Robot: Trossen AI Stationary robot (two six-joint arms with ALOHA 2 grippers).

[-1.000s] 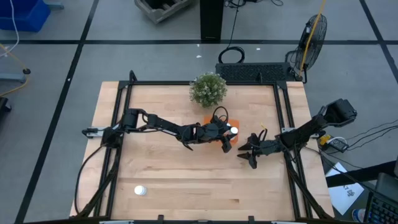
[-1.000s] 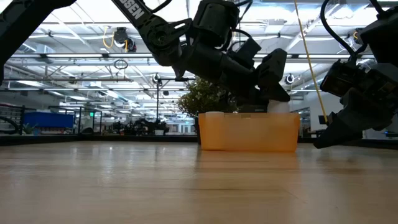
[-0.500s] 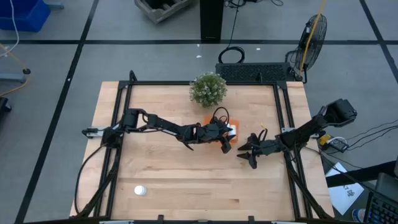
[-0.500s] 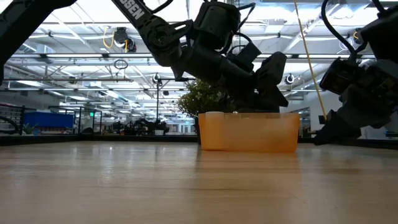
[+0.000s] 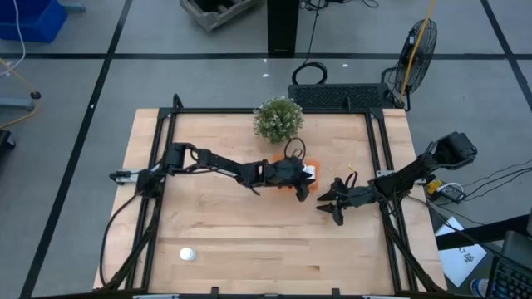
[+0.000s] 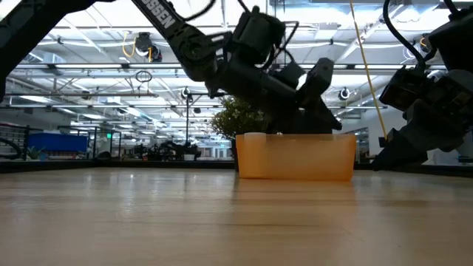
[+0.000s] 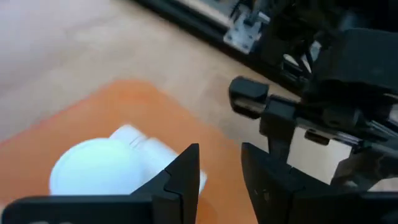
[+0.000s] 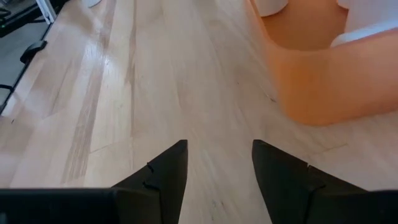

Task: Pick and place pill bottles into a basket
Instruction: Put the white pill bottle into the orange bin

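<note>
Stretched low across the table from the left, the left gripper over the orange basket, fingers spread and empty. Seen from the left wrist: a white pill bottle lying in the basket just under those fingers, hidden from the level camera behind the basket's near wall. Reached in from the right edge, the right gripper beside the basket, fingers apart above bare wood. Alone near the front left corner, another pill bottle. Bushy potted plant behind the basket. Gone from between the left fingers since a second ago: the white bottle carried above the basket rim.
</note>
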